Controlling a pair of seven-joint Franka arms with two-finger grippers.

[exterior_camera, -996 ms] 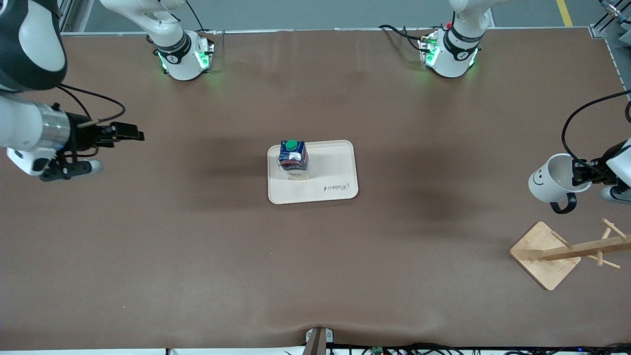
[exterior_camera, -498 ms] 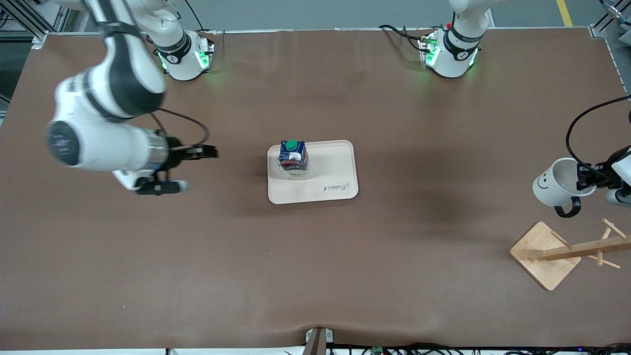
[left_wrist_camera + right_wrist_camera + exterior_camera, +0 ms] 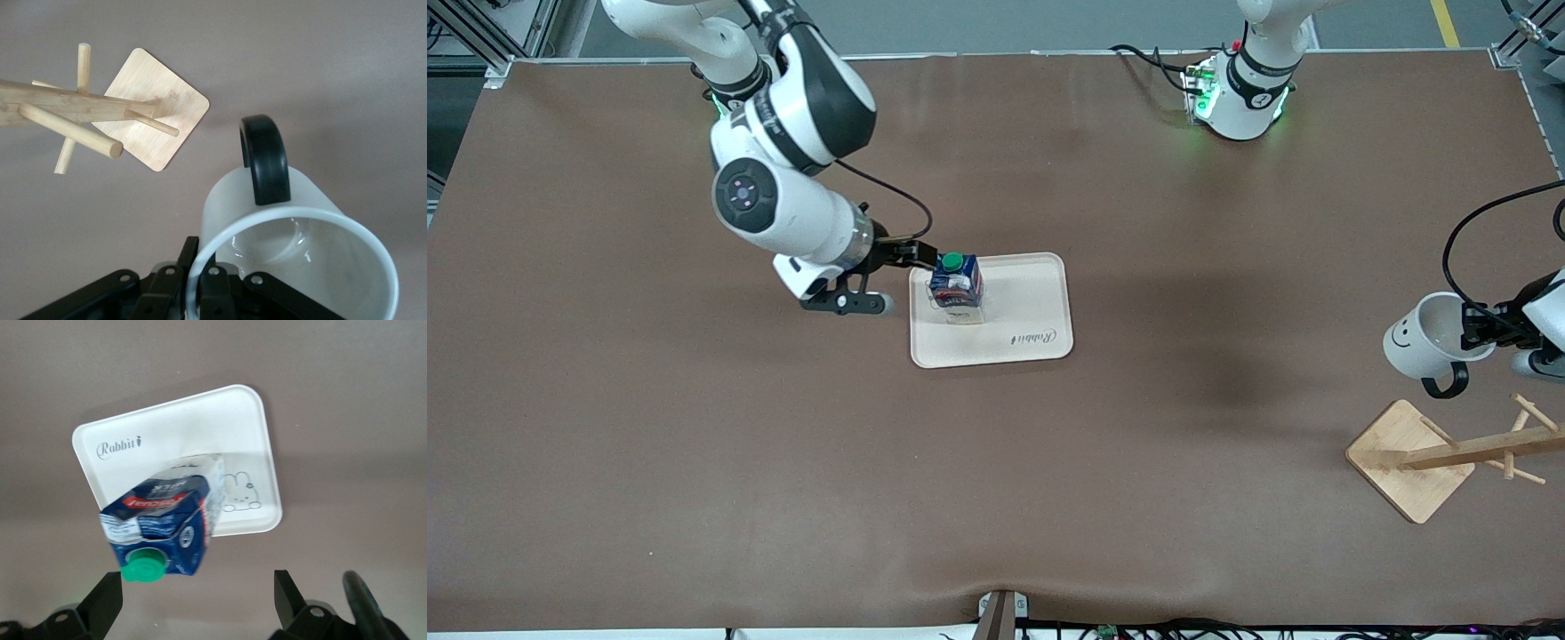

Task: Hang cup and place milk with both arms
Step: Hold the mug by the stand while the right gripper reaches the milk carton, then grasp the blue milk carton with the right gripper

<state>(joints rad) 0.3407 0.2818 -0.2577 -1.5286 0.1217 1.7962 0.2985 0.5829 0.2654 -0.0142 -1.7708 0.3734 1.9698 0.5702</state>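
The milk [image 3: 957, 287], a dark-blue carton with a green cap, stands upright on the cream tray [image 3: 1032, 311] at the table's middle. My right gripper [image 3: 925, 256] is open beside the carton's top, at the tray's edge toward the right arm's end. In the right wrist view the milk [image 3: 167, 520] sits just ahead of the open right gripper [image 3: 197, 600], its cap close to one fingertip [image 3: 107, 600]. My left gripper [image 3: 1480, 331] is shut on the rim of the white cup [image 3: 1427, 342], held tilted in the air above the table beside the wooden rack [image 3: 1449, 453]. The cup [image 3: 293, 253] shows its black handle [image 3: 265, 160] pointing toward the rack [image 3: 80, 110].
The rack has a square bamboo base [image 3: 1409, 458] and several pegs, near the left arm's end of the table. The tray [image 3: 247, 440] has bare room beside the carton. Brown table surface lies all around.
My right arm has swung in from the right arm's end of the table to the milk on the tray. My left gripper with the cup has shifted only slightly.
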